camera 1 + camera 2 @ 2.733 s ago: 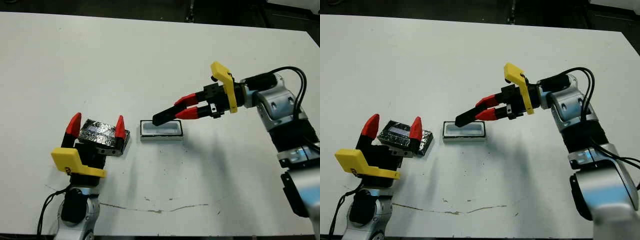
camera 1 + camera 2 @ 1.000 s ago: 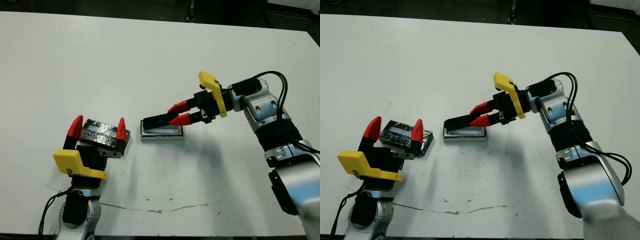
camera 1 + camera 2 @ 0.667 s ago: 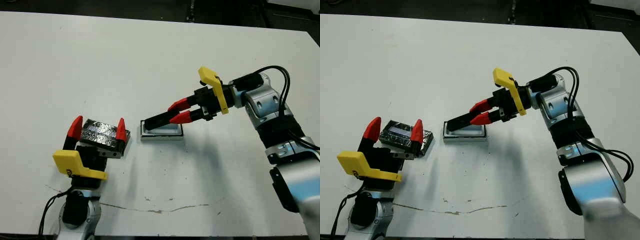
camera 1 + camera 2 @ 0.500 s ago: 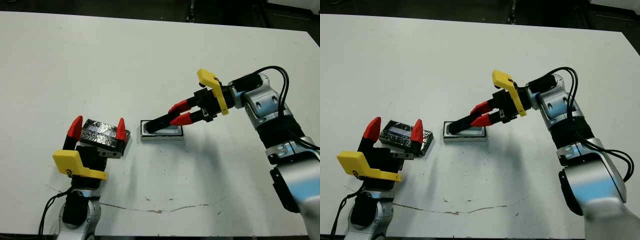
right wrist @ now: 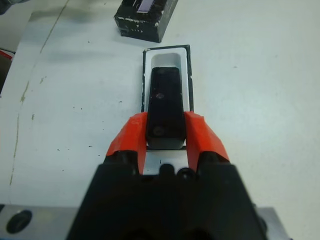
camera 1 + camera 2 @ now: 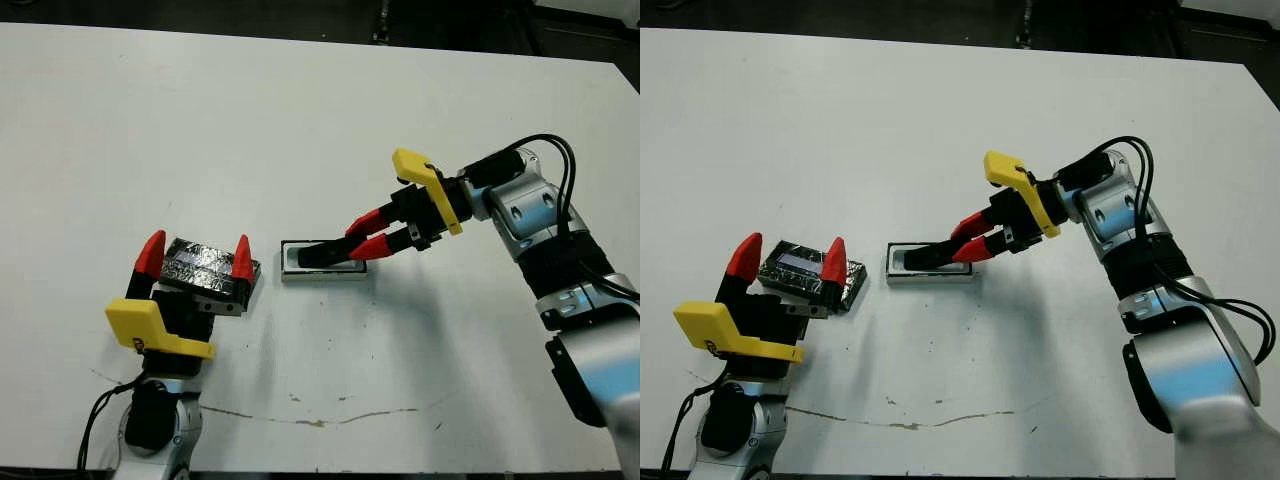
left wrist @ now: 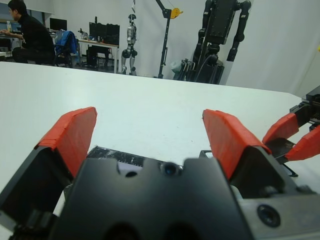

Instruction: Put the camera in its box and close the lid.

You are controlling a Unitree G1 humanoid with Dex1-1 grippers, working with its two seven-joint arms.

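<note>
Two grippers are in play, and only the right gripper (image 5: 165, 131) is carrying anything: its red fingers (image 5: 131, 134) are closed on the near end of the camera (image 5: 165, 102), which hangs slanted over the box (image 6: 322, 259), its far end down inside the white lining and its held end raised. The box sits on the white bench (image 6: 300, 120) near the middle. The lid (image 6: 205, 266) rests to the robot's left of the box, a little apart from it, and the left gripper (image 6: 195, 256) stands over it with its fingers spread wide on either side, gripping nothing.

The main risk appears to be the tilt. If the fingers let go now, the camera could drop unevenly and end up propped on the box rim instead of lying flat, and the lid would then not seat. The wrist view shows little spare room between camera and lining, so a small sideways offset could also wedge it against a wall. Pushing down while it is jammed may slide or tip the light box. The fingertips sit close to the near rim and might catch it on opening.
</note>
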